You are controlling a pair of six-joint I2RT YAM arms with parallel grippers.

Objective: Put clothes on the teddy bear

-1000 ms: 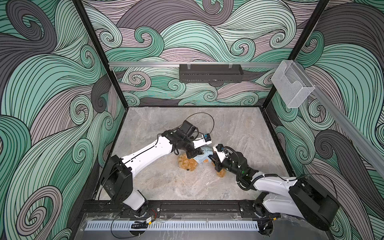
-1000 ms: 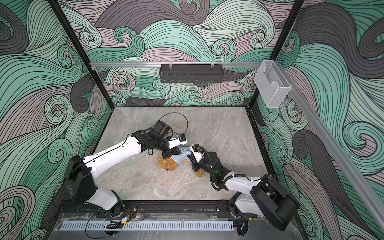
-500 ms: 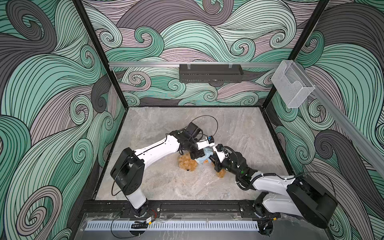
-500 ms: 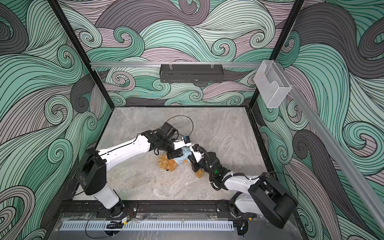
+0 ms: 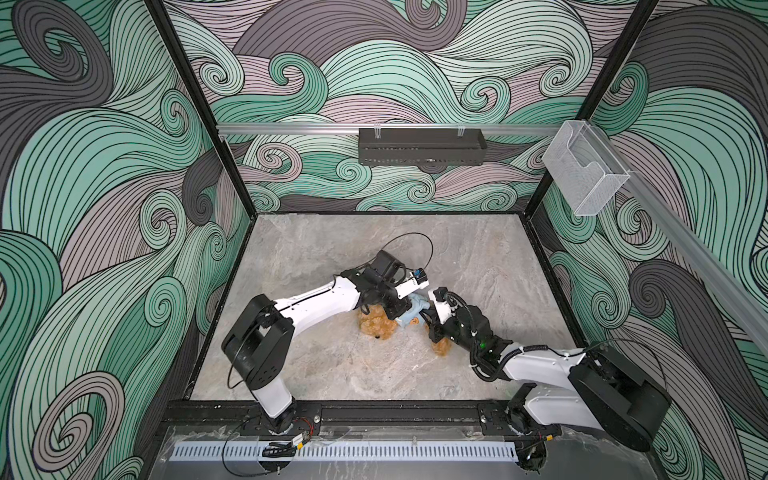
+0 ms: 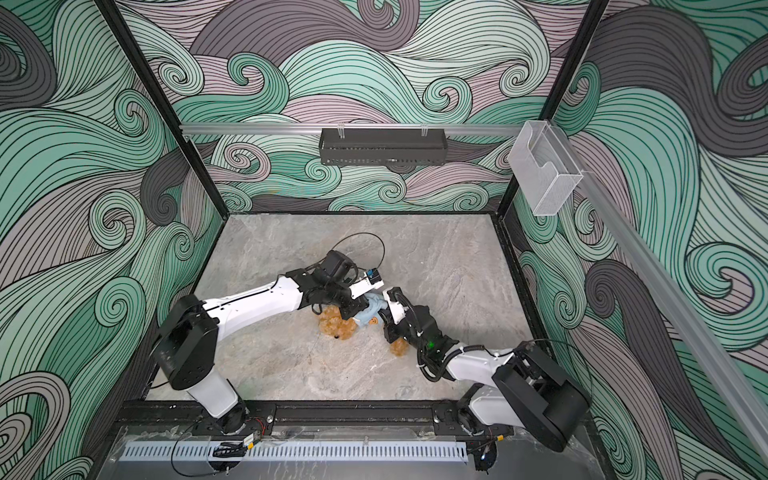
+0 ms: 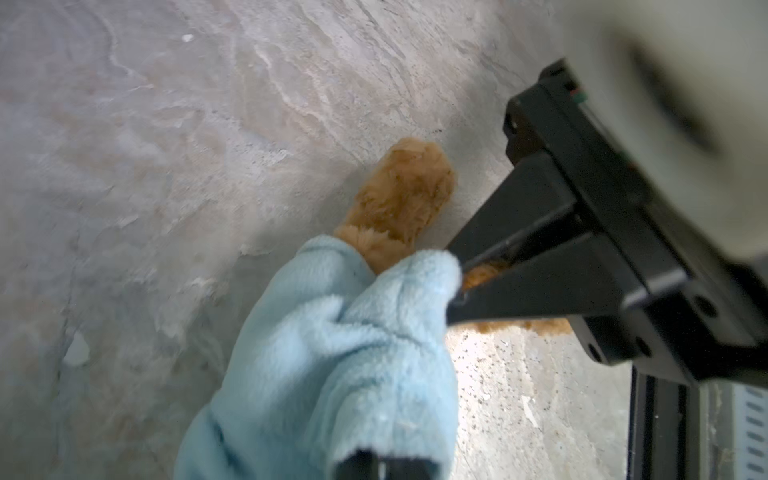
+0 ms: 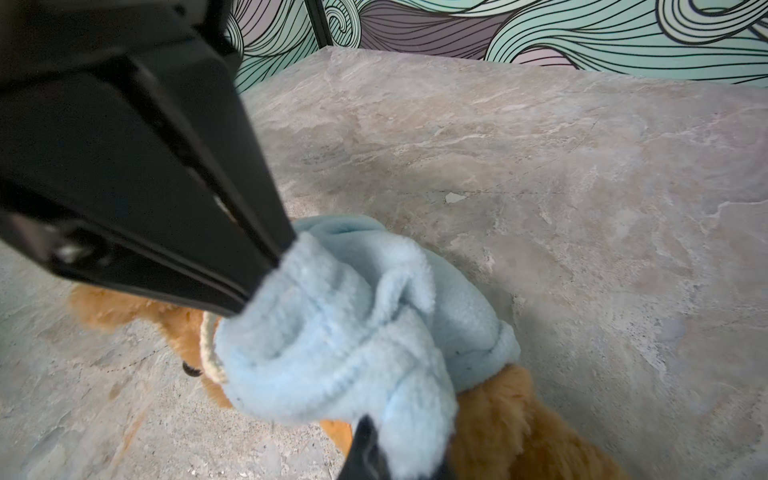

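The golden-brown teddy bear (image 5: 376, 326) lies mid-table in both top views, head (image 6: 334, 326) to the left, a leg (image 5: 441, 347) to the right. A light-blue garment (image 5: 411, 309) is bunched around its body. My left gripper (image 7: 380, 461) is shut on a fold of that garment (image 7: 332, 353), above the bear (image 5: 399, 311). My right gripper (image 8: 399, 457) is shut on another edge of the garment (image 8: 332, 345), close to the bear's leg (image 8: 519, 424). Its black fingers (image 7: 519, 291) show in the left wrist view, beside a furry limb (image 7: 403, 195).
The marble table (image 5: 332, 249) is boxed in by patterned walls with black corner posts. A black tray (image 5: 422, 145) hangs on the back rail and a white wire-mesh holder (image 5: 584, 174) on the right wall. A black cable loop (image 5: 411, 249) arches over the left wrist.
My left arm has come down lower over the bear and its jaws have closed on the blue garment. The right arm has hardly moved and keeps its grip.
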